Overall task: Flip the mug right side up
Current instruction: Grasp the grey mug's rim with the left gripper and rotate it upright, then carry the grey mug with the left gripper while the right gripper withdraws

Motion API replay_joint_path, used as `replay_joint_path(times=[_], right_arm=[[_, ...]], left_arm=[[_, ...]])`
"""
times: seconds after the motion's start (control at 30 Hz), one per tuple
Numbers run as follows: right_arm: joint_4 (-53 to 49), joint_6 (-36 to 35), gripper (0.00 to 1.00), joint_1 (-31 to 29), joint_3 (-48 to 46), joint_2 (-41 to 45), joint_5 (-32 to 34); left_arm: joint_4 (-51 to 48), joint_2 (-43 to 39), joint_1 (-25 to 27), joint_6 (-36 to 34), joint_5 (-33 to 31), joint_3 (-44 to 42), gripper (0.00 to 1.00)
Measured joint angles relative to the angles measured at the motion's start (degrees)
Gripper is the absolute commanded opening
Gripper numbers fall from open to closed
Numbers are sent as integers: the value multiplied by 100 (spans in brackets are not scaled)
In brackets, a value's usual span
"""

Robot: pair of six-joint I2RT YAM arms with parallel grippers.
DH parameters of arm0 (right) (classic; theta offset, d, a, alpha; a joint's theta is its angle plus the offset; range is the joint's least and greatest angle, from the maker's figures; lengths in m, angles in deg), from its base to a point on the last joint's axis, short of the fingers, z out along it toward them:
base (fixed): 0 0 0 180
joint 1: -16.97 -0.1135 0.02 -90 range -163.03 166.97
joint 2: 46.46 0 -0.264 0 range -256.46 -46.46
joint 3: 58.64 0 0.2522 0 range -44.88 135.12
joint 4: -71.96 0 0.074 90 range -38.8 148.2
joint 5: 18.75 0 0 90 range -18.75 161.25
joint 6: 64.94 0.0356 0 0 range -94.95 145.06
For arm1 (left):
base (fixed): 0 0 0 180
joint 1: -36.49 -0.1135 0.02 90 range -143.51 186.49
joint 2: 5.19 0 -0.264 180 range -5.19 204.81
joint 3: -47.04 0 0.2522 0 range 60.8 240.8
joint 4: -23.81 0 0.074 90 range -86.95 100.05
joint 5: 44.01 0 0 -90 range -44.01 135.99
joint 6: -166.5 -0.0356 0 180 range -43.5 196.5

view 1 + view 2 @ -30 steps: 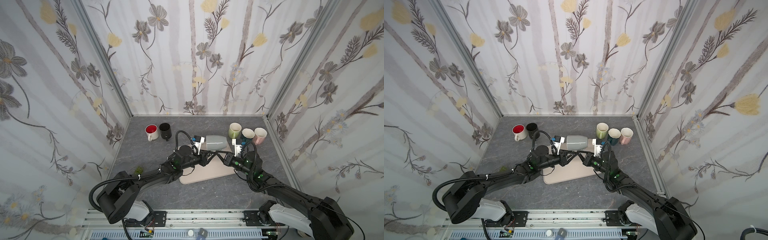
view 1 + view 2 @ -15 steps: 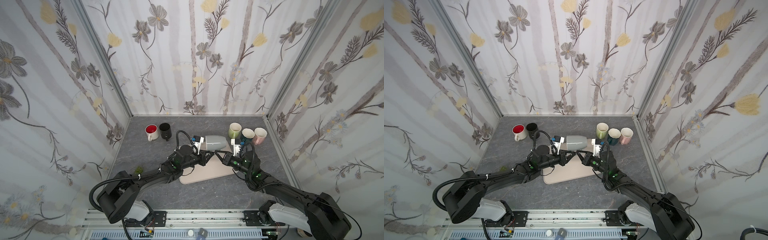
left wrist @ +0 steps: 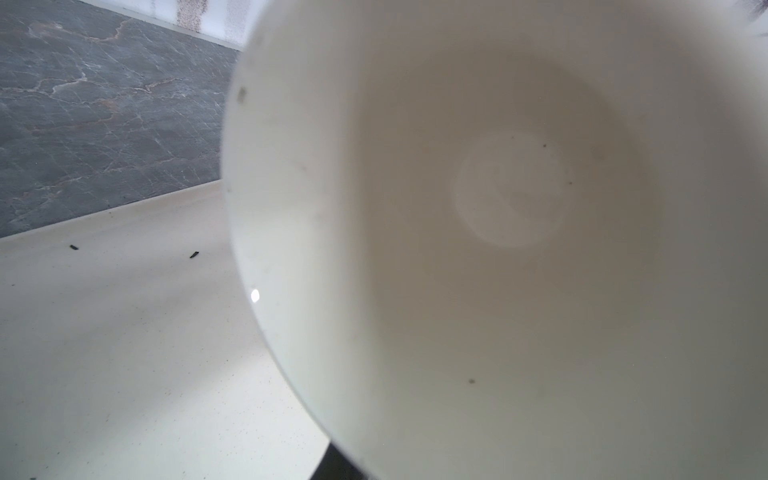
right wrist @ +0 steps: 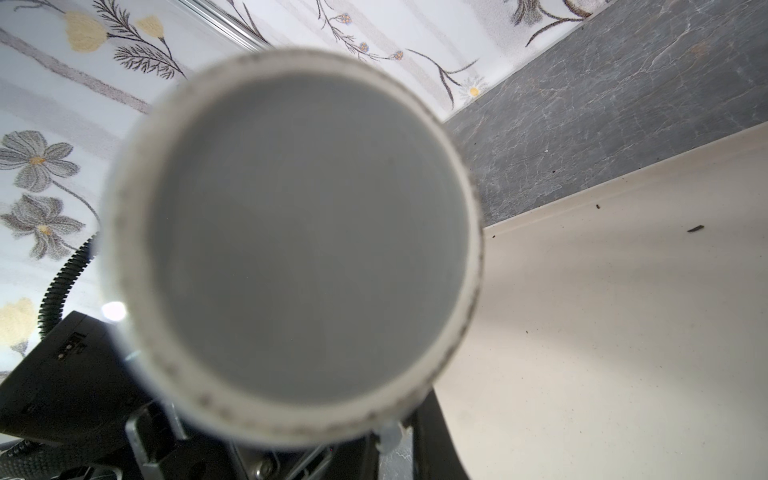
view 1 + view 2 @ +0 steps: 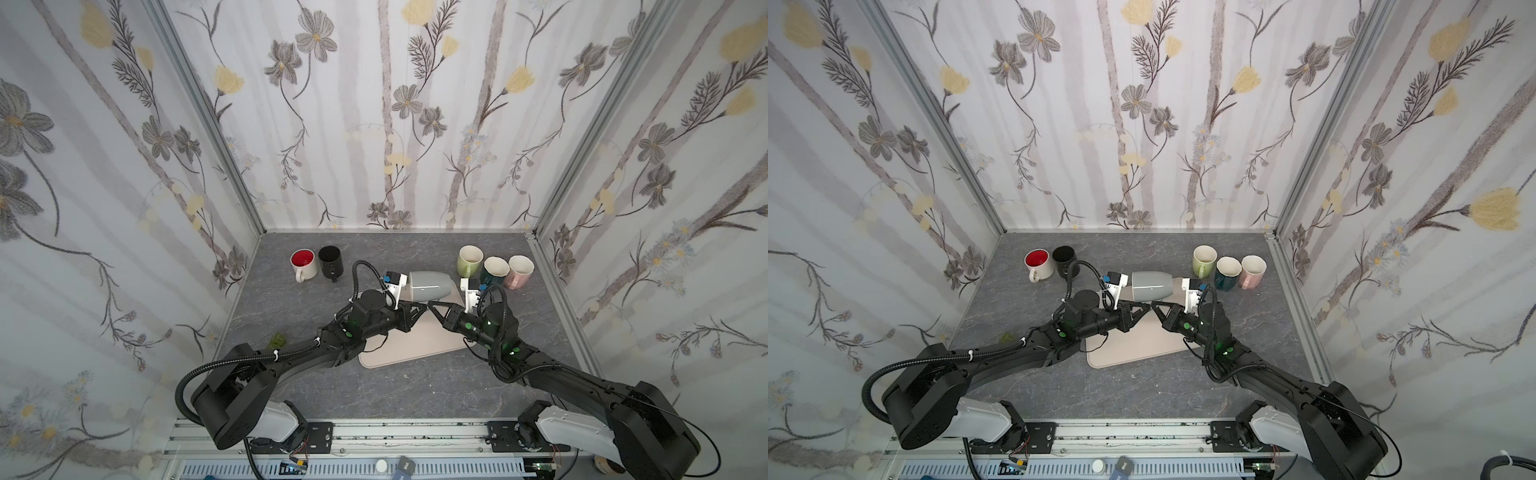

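Note:
A grey mug [image 5: 430,284] [image 5: 1152,284] hangs on its side above the back of the beige mat [image 5: 415,340]. Its mouth faces left and its base faces right. My left gripper [image 5: 420,308] [image 5: 1144,307] and right gripper [image 5: 433,308] [image 5: 1156,307] meet tip to tip just under it, both shut on the mug. The mug's white inside [image 3: 498,208] fills the left wrist view, with one dark finger [image 3: 332,463] at its rim. In the right wrist view the round grey base [image 4: 307,241] faces the camera, above a dark finger [image 4: 428,432]. The handle is hidden.
A red-lined white mug [image 5: 302,262] and a black mug [image 5: 331,259] stand upright at the back left. Green [image 5: 469,258], teal [image 5: 494,270] and pink [image 5: 519,270] mugs stand at the back right. A small green scrap [image 5: 277,340] lies on the left. Walls close three sides.
My left gripper's jaws have narrowed onto the mug. The mug and both arms have barely shifted.

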Motion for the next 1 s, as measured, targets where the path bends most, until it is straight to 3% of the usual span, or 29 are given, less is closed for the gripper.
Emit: replay_joint_path(times=[0.23, 0.47, 0.83, 1.0], right_arm=[[48, 66, 13, -39, -22, 0, 101], [90, 48, 44, -87, -70, 13, -116], [59, 13, 56, -94, -96, 330, -343], [-361, -153, 59, -90, -157, 852, -17]], left_arm=[[-203, -17, 0, -68, -7, 96, 0], [-282, -197, 11, -72, -256, 101, 0], [-979, -201, -81, -129, -907, 122, 0], [-1300, -286, -295, -98, -1305, 120, 0]])
